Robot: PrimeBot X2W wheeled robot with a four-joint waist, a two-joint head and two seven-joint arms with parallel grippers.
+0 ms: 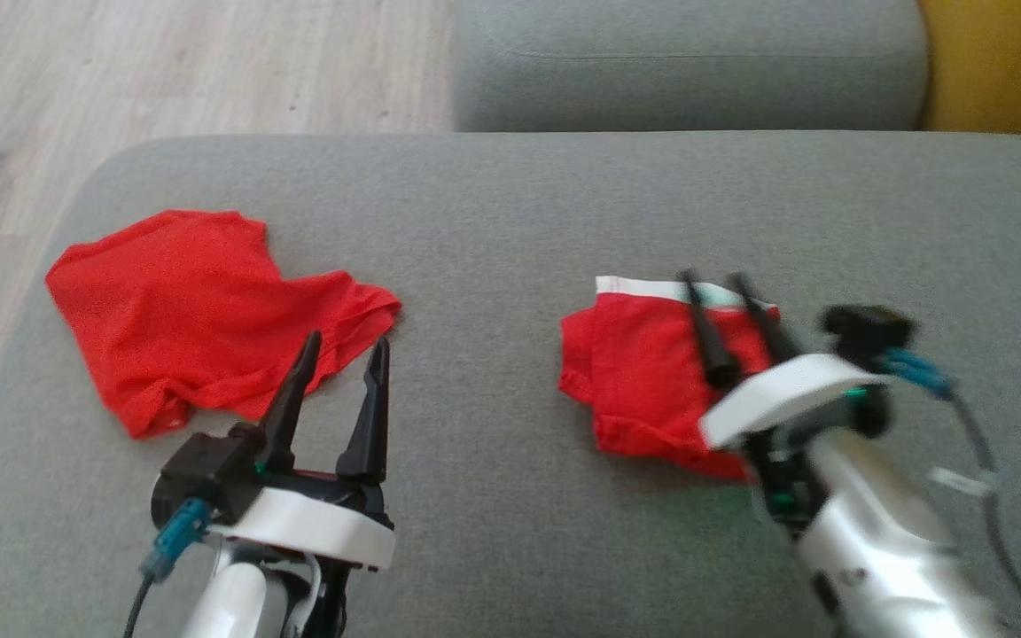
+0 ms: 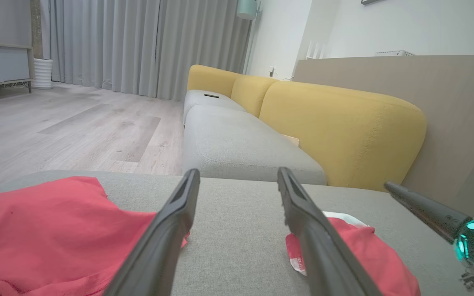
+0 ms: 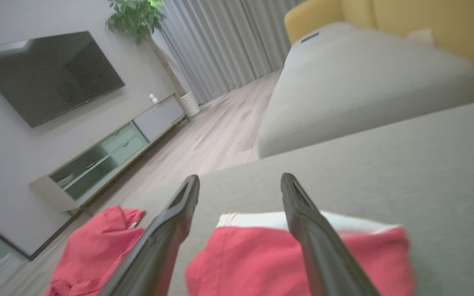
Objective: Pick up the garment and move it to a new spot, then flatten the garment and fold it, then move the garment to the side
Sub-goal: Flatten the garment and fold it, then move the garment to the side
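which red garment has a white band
The folded garment on the robot's right, under the right end effector, with a white band along its far edge. The loose garment on the left is all red.

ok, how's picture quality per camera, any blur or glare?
Head view: right gripper and its forearm are smeared over the folded red garment; left gripper is crisp; the light is flat and shadows are faint. Left wrist view: sharp back to the curtains, no glare. Right wrist view: soft all over and tilted, with fuzzy edges on the TV and the garment.
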